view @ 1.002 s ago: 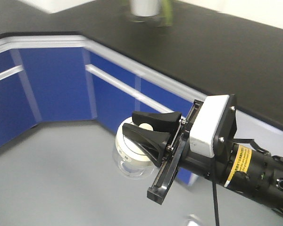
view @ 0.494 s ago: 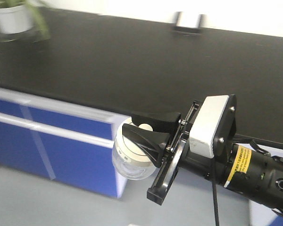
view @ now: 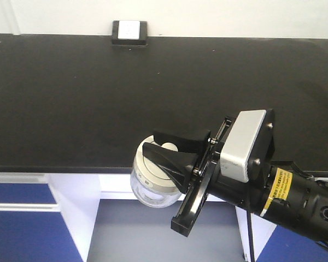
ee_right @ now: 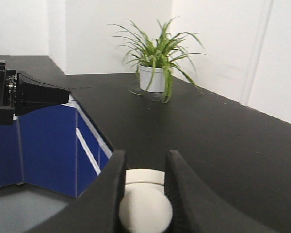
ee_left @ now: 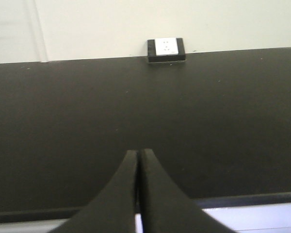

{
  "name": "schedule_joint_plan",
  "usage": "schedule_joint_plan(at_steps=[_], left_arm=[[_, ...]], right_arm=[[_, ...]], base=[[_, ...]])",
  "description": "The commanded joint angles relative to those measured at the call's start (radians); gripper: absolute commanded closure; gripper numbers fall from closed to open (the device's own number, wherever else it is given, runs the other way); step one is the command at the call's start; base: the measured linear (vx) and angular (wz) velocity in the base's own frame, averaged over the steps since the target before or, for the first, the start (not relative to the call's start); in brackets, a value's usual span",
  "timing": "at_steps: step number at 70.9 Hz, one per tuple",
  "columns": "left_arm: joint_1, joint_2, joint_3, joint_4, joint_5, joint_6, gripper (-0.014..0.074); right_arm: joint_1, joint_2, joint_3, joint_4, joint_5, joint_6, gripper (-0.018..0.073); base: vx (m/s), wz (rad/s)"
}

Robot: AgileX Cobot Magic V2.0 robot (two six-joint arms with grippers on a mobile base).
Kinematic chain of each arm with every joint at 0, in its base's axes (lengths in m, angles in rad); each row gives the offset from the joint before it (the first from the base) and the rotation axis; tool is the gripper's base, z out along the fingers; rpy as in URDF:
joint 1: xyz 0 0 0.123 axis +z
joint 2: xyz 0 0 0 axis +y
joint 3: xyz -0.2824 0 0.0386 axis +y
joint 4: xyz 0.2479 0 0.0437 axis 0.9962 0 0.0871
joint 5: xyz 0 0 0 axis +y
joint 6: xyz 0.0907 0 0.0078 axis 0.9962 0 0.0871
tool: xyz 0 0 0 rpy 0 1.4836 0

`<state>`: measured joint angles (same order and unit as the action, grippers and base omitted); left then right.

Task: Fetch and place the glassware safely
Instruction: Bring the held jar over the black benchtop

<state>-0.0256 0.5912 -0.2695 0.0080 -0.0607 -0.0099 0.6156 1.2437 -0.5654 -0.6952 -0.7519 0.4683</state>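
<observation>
Jar (view: 151, 191) hangs in air at the front edge of the black counter (view: 71, 93), not set down. Right gripper (view: 156, 146) clamped across cream lid (ee_right: 144, 208). Left gripper (ee_left: 137, 156) pressed closed, empty. Glass likely light, slick, brittle; lid may lift off, so a grip round the body looks safer

- Front-facing view: mounted high on the robot, looking forward and down across the black worktop (view: 71, 98) to a wall socket (view: 129, 31). The right gripper (view: 152, 141) sits close in the lower right.
- Left wrist view: behind the left gripper (ee_left: 137, 154), sighting along its closed jaws. It faces the same stretch of worktop and the same socket squarely.
- Right wrist view: close behind its jaws and the jar (ee_right: 145, 211) they hold, facing sideways along the worktop towards a potted plant (ee_right: 153, 63).
</observation>
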Motion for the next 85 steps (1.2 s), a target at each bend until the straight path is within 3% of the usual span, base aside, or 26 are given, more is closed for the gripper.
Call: schedule_joint_plan(at_steps=[1, 85], left_arm=[[-0.001, 0.003, -0.03, -0.008, -0.069, -0.009, 0.0603], [-0.001, 0.003, -0.03, -0.008, -0.069, -0.009, 0.0603]], right_arm=[[-0.003, -0.029, -0.028, 0.028, -0.088, -0.003, 0.0563], [-0.003, -0.029, -0.028, 0.028, -0.088, -0.003, 0.0563]], base=[[0.17, -0.26], [0.14, 0.01]])
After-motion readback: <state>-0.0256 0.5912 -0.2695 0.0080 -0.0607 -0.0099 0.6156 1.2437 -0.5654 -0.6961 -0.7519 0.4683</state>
